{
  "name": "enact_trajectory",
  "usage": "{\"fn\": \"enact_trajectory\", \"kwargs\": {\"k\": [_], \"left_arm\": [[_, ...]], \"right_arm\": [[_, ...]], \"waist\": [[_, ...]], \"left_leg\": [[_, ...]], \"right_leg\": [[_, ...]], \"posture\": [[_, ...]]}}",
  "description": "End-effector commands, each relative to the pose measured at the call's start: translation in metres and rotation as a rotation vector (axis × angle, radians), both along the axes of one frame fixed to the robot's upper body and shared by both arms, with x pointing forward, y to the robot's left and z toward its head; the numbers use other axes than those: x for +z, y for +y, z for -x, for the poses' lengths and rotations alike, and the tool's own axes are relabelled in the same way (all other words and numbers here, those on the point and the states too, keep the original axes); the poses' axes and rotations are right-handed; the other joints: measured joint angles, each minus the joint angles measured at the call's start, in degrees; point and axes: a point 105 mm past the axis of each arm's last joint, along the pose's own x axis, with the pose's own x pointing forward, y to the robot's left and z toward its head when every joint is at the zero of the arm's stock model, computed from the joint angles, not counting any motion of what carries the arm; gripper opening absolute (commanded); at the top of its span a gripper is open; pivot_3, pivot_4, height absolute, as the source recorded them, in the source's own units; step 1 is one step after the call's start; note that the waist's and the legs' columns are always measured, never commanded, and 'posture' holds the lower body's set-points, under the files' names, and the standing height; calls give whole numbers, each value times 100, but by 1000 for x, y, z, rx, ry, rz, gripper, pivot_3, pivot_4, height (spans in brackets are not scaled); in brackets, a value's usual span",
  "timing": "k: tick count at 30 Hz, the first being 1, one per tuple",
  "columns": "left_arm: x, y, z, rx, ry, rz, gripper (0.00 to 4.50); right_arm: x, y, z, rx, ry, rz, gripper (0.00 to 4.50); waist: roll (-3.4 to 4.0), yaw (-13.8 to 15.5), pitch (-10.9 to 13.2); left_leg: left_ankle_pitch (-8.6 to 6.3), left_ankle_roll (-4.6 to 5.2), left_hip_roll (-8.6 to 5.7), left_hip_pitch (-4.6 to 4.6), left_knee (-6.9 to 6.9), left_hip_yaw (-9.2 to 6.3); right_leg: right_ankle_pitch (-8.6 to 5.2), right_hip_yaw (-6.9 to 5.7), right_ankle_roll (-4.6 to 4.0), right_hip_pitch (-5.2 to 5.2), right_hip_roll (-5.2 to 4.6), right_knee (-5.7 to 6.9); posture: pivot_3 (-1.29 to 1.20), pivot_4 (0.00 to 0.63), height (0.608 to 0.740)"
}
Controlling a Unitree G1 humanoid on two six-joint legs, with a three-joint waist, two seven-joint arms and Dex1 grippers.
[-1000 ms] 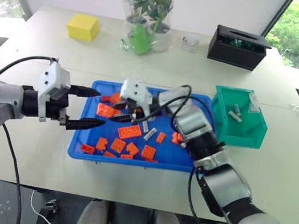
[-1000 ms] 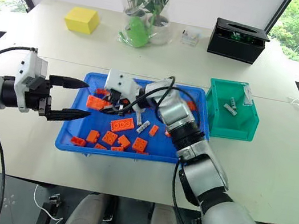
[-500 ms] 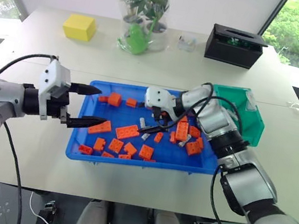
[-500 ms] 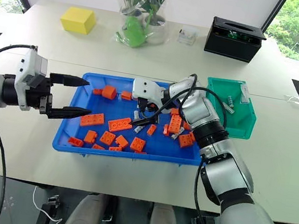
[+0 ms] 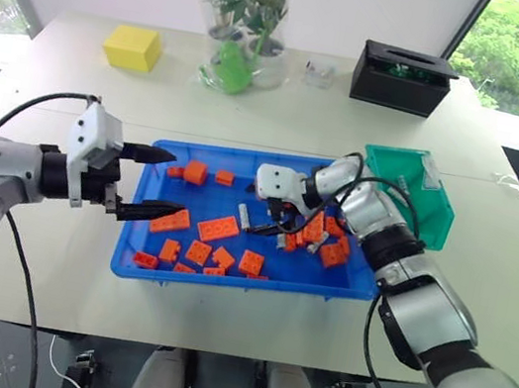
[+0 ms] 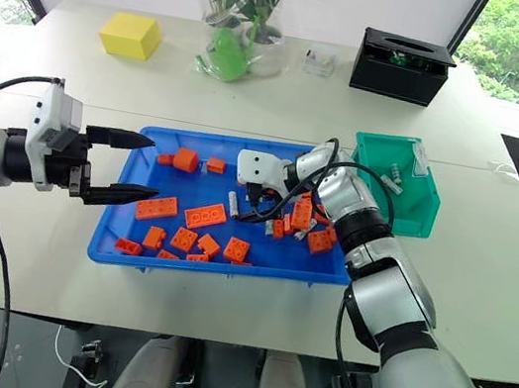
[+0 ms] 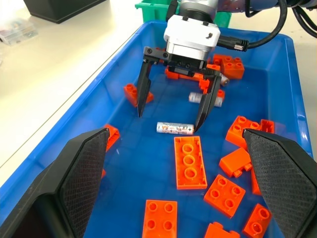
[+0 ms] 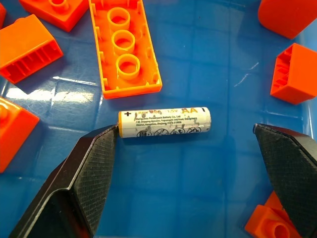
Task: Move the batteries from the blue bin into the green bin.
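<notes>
The blue bin [image 5: 254, 284] sits mid-table, strewn with orange bricks [image 5: 219, 228]. A grey-silver battery [image 8: 165, 122] lies flat on its floor near a long brick. My right gripper [image 7: 169, 122] hangs just over that battery, open, with one finger [image 8: 89, 183] on each side and nothing held. Another battery [image 7: 195, 97] lies among the bricks to the right of it. My left gripper [image 5: 178, 183] hovers open and empty over the bin's left end. To the right stands the green bin [image 5: 431, 219] with a couple of batteries [image 6: 394, 175] inside.
A yellow block [image 5: 131, 47], a glass vase with a plant [image 5: 246, 41], a small clear container [image 5: 319, 72] and a black box [image 5: 405, 79] line the far side of the table. Orange bricks crowd the right half of the blue bin.
My right gripper moved rightward to the middle of the blue bin and opened wide, now straddling a battery. Several bricks shifted toward the bin's right side. The left arm stayed put.
</notes>
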Motion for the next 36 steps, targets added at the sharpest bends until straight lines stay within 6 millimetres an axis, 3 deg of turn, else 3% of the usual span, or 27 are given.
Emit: {"fn": "enact_trajectory", "kwargs": {"k": [1,4,6,9,13,16,19,23,27,31,33,36], "left_arm": [[13,-1,1,-5,-65,-5,4500],[14,0,0,1,-70,-4,4500],[13,0,0,2,-71,-4,4500],[12,0,1,2,-71,-5,4500],[10,-1,0,0,-68,-4,4500],[8,-1,-2,2,-59,10,4500],[4,-2,-3,5,-48,19,4500],[1,-5,-6,0,-41,37,4500],[-1,-9,-10,-19,-39,46,4500],[2,-14,-16,-41,-46,49,4500],[4,-15,-18,-48,-51,49,4500],[6,-17,-19,-61,-52,49,4500]], "right_arm": [[-4,1,1,12,25,22,4244],[-1,2,3,9,50,-12,3223],[6,2,1,-10,56,-47,2250],[21,-4,-1,-63,89,-116,2250],[59,-29,-8,-168,34,-216,2250],[101,-70,-10,-329,4,-330,2250],[123,-125,-9,-510,-55,-360,2250],[126,-195,-2,-730,-125,-305,2250],[114,-232,7,-857,-121,-238,2250],[104,-236,3,-874,-138,-205,4251],[105,-231,-1,-851,-170,-191,4385],[121,-202,-3,-751,-142,-257,4385]], "waist": [[0,-1,0],[0,0,0],[0,1,0],[1,14,0],[2,45,2],[2,65,2],[2,141,2],[1,184,2],[1,141,2],[2,88,3],[2,91,3],[2,44,3]], "left_leg": [[0,0,0,1,0,-1],[0,0,1,1,0,-4],[0,0,1,1,0,-8],[0,0,1,0,0,-10],[0,-1,-1,-4,0,-11],[0,-1,0,-5,0,-11],[0,0,-2,-5,-1,-11],[-1,0,-3,-5,-2,3],[-1,1,-2,-4,-2,8],[0,1,-1,3,-2,9],[0,1,-1,3,-2,10],[0,1,-2,1,-1,13]], "right_leg": [[0,0,0,0,0,0],[0,0,0,2,0,0],[0,0,0,1,-1,0],[0,0,0,1,-1,0],[0,0,1,0,-8,-1],[-2,0,-3,-1,-12,-4],[-3,-1,-6,-2,-11,-6],[-8,-2,-14,0,-10,-16],[-8,4,-14,-3,-9,-21],[-7,9,-11,-3,-1,-15],[-7,9,-10,-2,0,-13],[-7,10,-10,-3,-1,-14]], "posture": [[0,150,736],[0,150,736],[0,150,736],[0,150,736],[0,150,736],[0,150,736],[0,150,736],[0,150,736],[0,150,736],[0,150,736],[0,150,736],[0,150,736]]}}
